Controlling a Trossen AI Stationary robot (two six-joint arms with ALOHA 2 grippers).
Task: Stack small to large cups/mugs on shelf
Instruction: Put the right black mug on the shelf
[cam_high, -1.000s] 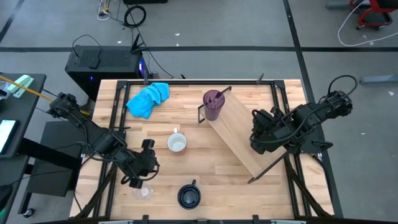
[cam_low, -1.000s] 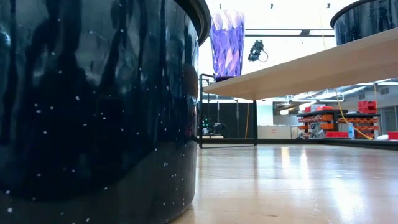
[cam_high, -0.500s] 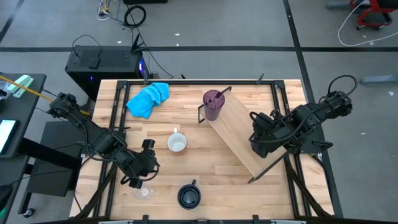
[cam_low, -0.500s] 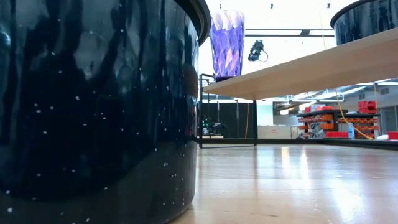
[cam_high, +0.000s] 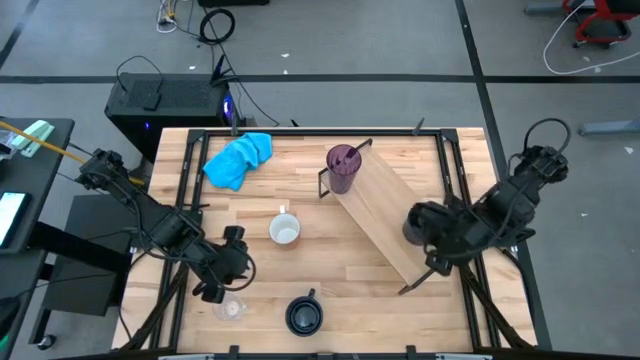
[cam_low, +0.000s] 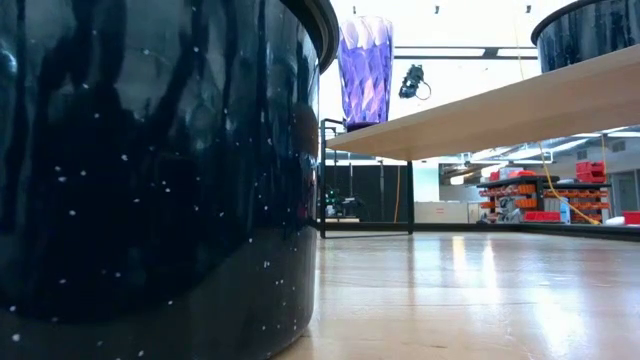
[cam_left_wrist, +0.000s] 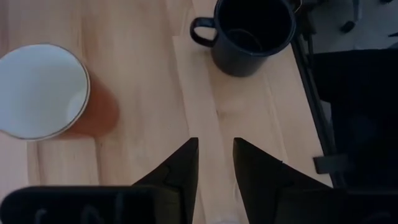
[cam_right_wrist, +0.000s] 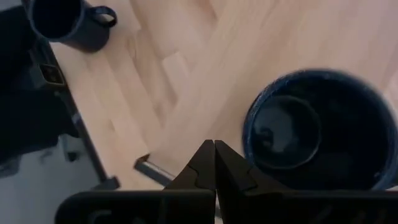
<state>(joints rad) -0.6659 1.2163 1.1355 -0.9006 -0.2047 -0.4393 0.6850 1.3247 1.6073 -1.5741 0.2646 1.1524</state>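
Observation:
The shelf (cam_high: 385, 220) lies slantwise across the table's right half. The purple tumbler (cam_high: 343, 166) stands on its far end and a dark mug (cam_high: 415, 224) on its near end; the right wrist view shows this mug (cam_right_wrist: 317, 127) empty. My right gripper (cam_right_wrist: 214, 155) is shut and hovers just near of that mug, over the shelf's edge. On the table stand a white mug (cam_high: 285, 231), a second dark mug (cam_high: 303, 316) and a small clear glass (cam_high: 230, 308). My left gripper (cam_left_wrist: 215, 155) hangs open above bare table, left of both mugs.
A bright blue cloth (cam_high: 238, 158) lies at the table's far left. Black rails (cam_high: 452, 160) frame the tabletop. In the low view the near dark mug (cam_low: 150, 170) fills the left half. Bare wood lies between the white mug and the shelf.
My right gripper, shut throughout, has swung toward the table's near edge and turned, uncovering the dark mug on the shelf's near end. The mug has stayed in place.

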